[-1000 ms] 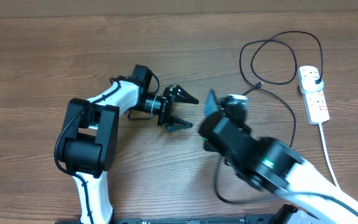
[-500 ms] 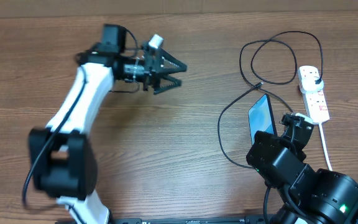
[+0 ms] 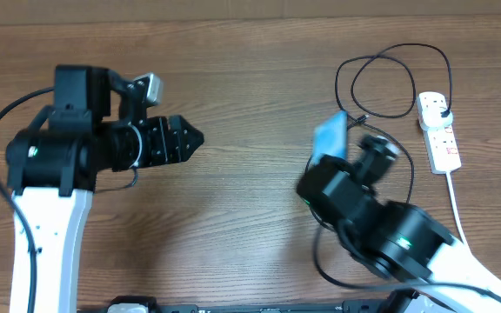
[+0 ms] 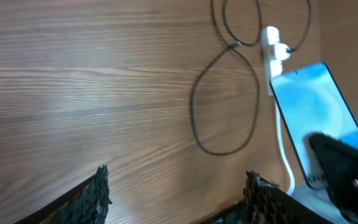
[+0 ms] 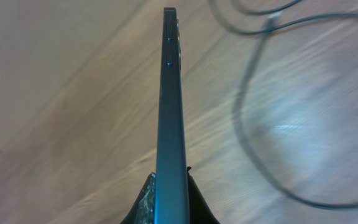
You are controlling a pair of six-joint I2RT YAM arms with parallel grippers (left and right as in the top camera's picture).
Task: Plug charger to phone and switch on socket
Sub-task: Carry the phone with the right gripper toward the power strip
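The slim rectangular smartphone with the light blue lit screen (image 3: 330, 135) is off the table. It stands on edge in the air over the right half of the brown wooden tabletop (image 3: 250, 235). The right gripper (image 5: 169, 202) is clamped on its lower end, one finger on each face (the rest of the phone stands free).

The thin black charger cable (image 3: 338, 83) lies in loose loops just beyond the phone, with its small connector tip (image 3: 364, 116) unplugged on the wood. Further right sits the white oblong power strip (image 3: 439, 130). A white plug (image 3: 440, 106) appears seated in its far end, and its thick white cord (image 3: 457, 209) trails toward the robot.

With so short a hold, the phone could pivot or slip once the connector is pushed against it. The right arm also hangs over the cable and could snag a loop and drag the tip away.

The left gripper (image 3: 190, 139) hangs with jaws apart and nothing between them, well apart from the cable. To reach the tip it must cross toward the other arm, so the two may crowd each other.
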